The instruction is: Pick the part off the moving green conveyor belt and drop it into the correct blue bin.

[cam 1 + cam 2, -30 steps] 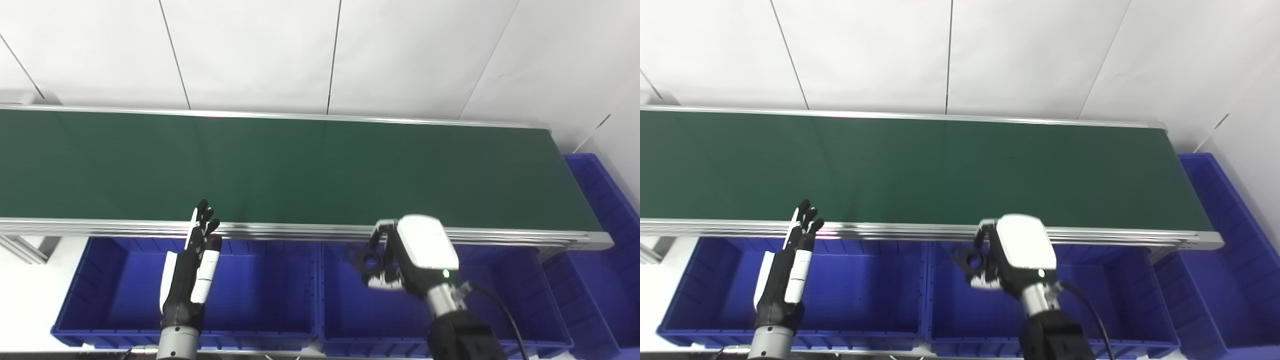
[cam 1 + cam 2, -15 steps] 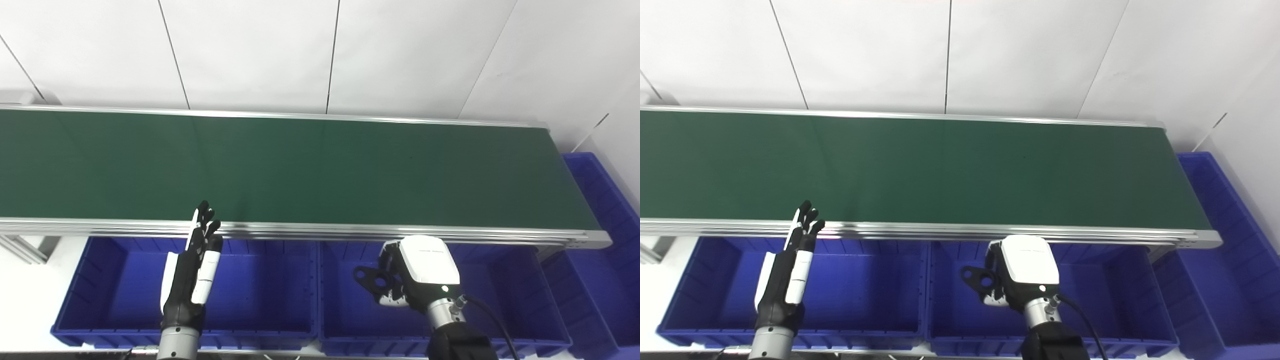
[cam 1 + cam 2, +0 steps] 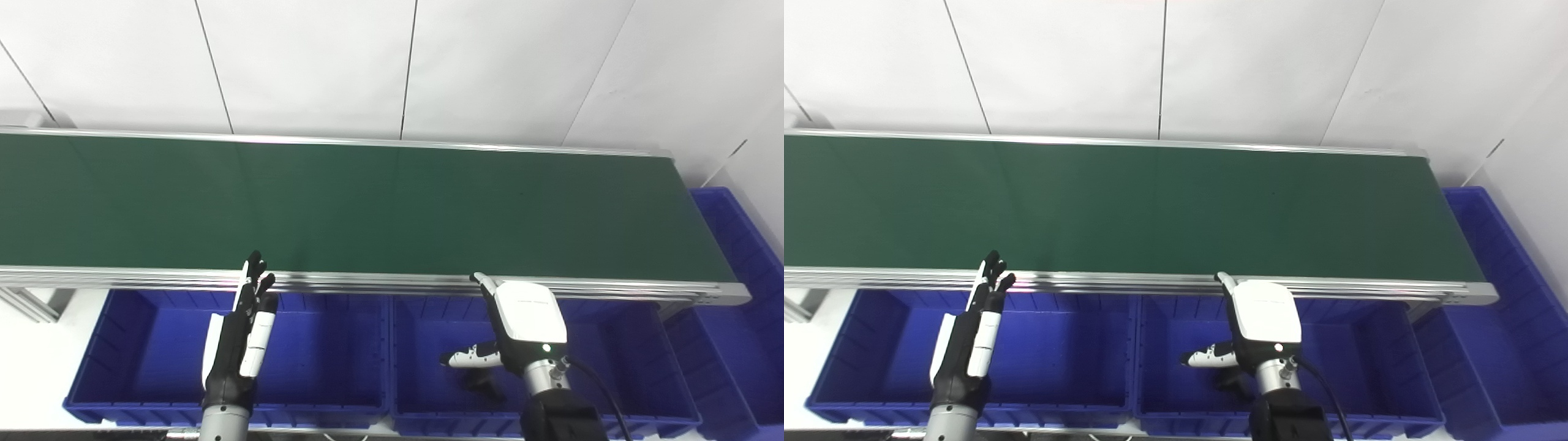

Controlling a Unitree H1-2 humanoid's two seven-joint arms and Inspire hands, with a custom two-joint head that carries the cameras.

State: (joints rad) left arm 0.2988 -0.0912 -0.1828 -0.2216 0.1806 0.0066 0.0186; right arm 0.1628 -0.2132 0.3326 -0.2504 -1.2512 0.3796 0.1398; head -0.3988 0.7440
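- Over the middle blue bin (image 3: 612, 361), my right hand (image 3: 520, 321) is now spreading open, fingers straightened toward the conveyor rail and thumb sticking out to the side, gripping nothing; half a second ago it was curled around the black part.
- Below that hand, the black part (image 3: 481, 386) is lying on the floor of the middle bin, partly hidden by the thumb and wrist, so I am reading the release as done and the drop as made.
- Whether this is the correct bin I am not able to judge from these views; I am seeing nothing else in it to compare against.
- Beside it, the left blue bin (image 3: 141, 343) is showing no contents I can make out; my left hand (image 3: 242, 337) is hovering above it, open, fingers straight and pointing toward the belt, holding nothing, and it has crept only slightly from its earlier spot.
- Past the belt's end, the far-right blue bin (image 3: 744, 257) is only partly in view, with no contents visible.
- Along the green conveyor belt (image 3: 367, 208), I am seeing no parts riding at present.
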